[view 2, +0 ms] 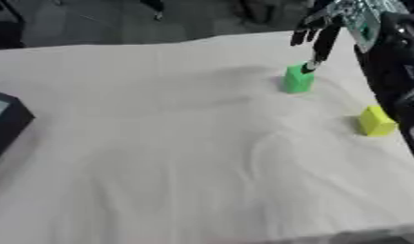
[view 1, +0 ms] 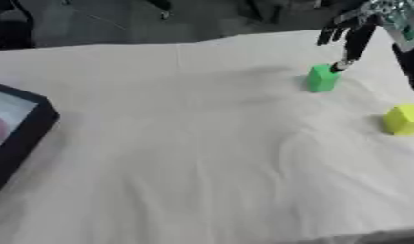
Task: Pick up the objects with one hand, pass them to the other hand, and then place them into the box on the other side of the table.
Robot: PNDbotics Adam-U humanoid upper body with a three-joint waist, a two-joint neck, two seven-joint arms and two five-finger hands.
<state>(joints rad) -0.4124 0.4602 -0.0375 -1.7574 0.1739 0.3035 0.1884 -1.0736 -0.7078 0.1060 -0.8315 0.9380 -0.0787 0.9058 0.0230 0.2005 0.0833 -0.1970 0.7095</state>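
The right hand [view 2: 327, 26] is reaching down from the upper right, fingers straight and spread, one fingertip hovering above the green block [view 2: 298, 78] on the white tablecloth [view 1: 202, 143]. The yellow block [view 1: 404, 119] is lying near the right edge. Only the left eye view is showing the black box's [view 1: 31, 128] interior, with something pink inside.

No text, label, brand, number or sign can be read anywhere in either view. The green block [view 1: 322, 78] just under the right hand's [view 2: 323, 28] fingertip shows plain faces with no marking, and the yellow block [view 1: 403, 119], nearer the camera than that hand and apart from it, is equally plain. The black box [view 1: 26, 136], well off to the hand's left across the table, carries no legible lettering on its rim. The white cloth [view 1: 193, 157] over the table is unprinted.
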